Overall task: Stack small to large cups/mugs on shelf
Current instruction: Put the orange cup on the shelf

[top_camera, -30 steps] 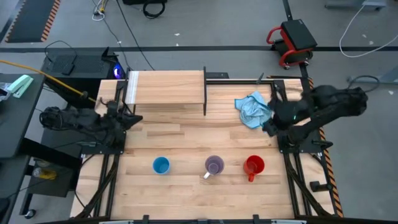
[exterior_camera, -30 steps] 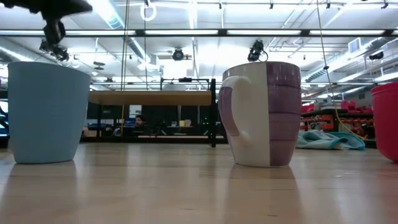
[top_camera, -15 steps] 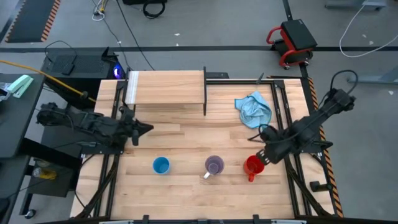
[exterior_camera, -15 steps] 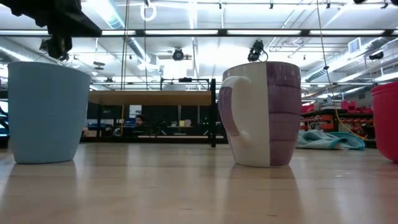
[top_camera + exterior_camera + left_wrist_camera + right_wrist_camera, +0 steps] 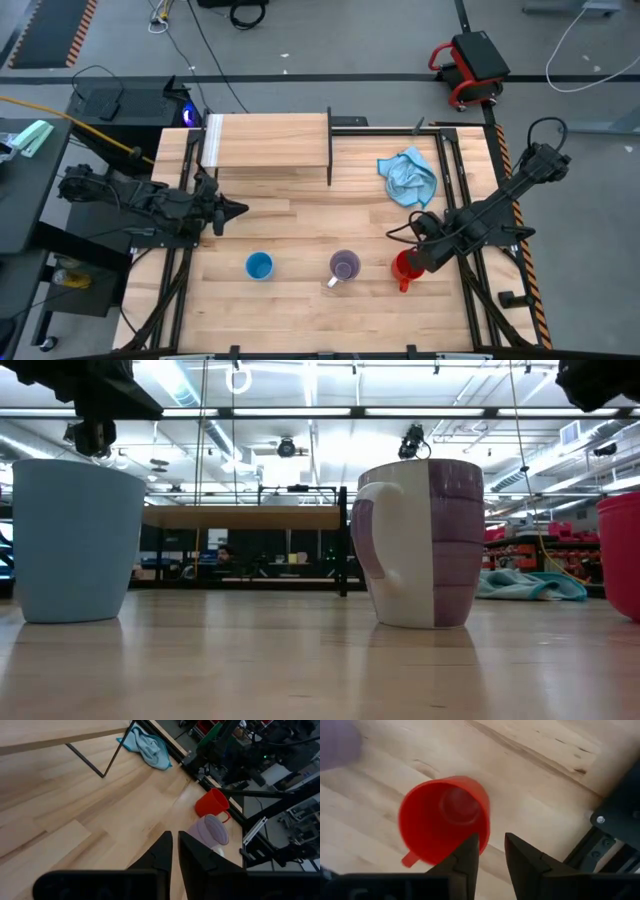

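The light blue cup (image 5: 259, 266), the lilac mug (image 5: 345, 266) and the red mug (image 5: 408, 267) stand upright in a row near the table's near edge. The shelf (image 5: 268, 142) stands on its black legs at the far side. My right gripper (image 5: 491, 847) hovers just above the red mug (image 5: 445, 820), over the rim's right side. Its fingers are a little apart and point down. In the high view my right gripper (image 5: 412, 252) shows at the mug's far right. My left gripper (image 5: 175, 850) is shut and empty. It is at the table's left (image 5: 238, 208), pointing toward the table's right side.
A crumpled light blue cloth (image 5: 408, 176) lies at the far right, beside the shelf. Bare tabletop (image 5: 300, 215) lies between the shelf and the row of cups. Black frame rails (image 5: 455, 170) run along the table's left and right edges.
My right gripper has swung from beside the cloth toward the table's near edge and come down over the red mug. My left gripper has moved a little toward the table's right. The cups have not moved.
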### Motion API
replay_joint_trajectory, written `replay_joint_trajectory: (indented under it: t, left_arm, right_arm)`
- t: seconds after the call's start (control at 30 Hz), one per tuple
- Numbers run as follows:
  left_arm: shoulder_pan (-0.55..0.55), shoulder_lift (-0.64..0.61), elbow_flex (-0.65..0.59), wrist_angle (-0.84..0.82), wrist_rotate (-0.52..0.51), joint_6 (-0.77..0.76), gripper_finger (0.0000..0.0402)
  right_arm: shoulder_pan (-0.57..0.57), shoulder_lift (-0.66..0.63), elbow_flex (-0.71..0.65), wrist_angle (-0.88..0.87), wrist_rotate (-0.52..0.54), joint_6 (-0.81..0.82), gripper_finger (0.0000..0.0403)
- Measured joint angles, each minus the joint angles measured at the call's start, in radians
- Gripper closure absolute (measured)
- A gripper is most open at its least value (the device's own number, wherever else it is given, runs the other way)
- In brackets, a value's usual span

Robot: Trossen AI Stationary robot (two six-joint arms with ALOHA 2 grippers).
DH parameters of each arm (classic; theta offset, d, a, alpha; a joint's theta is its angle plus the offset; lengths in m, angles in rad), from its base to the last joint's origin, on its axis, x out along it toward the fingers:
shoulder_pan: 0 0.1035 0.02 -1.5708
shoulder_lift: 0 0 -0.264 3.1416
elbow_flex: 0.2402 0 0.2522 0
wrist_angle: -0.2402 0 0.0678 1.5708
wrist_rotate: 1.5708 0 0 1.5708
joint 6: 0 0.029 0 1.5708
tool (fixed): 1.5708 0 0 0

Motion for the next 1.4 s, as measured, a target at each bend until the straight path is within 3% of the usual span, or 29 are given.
replay_joint_trajectory:
  t: [0.23, 0.67, 1.2, 1.4]
  left_arm:
    - [0.000, 0.000, 0.000, 0.000, 0.000, -0.014, 0.0361]
    - [0.000, 0.000, 0.000, -0.001, 0.000, -0.018, 0.0367]
    - [0.000, 0.000, 0.000, -0.003, 0.000, -0.019, 0.0371]
    - [0.000, 0.000, 0.000, -0.003, 0.000, -0.019, 0.0368]
  right_arm:
    - [0.000, 0.000, -0.064, 0.126, 0.000, 0.005, 0.0300]
    - [0.000, 0.006, -0.111, 0.128, 0.000, 0.033, 0.0300]
    - [0.000, 0.120, -0.111, 0.165, -0.007, 0.036, 0.0300]
    - [0.000, 0.142, -0.111, 0.164, -0.034, 0.041, 0.0327]
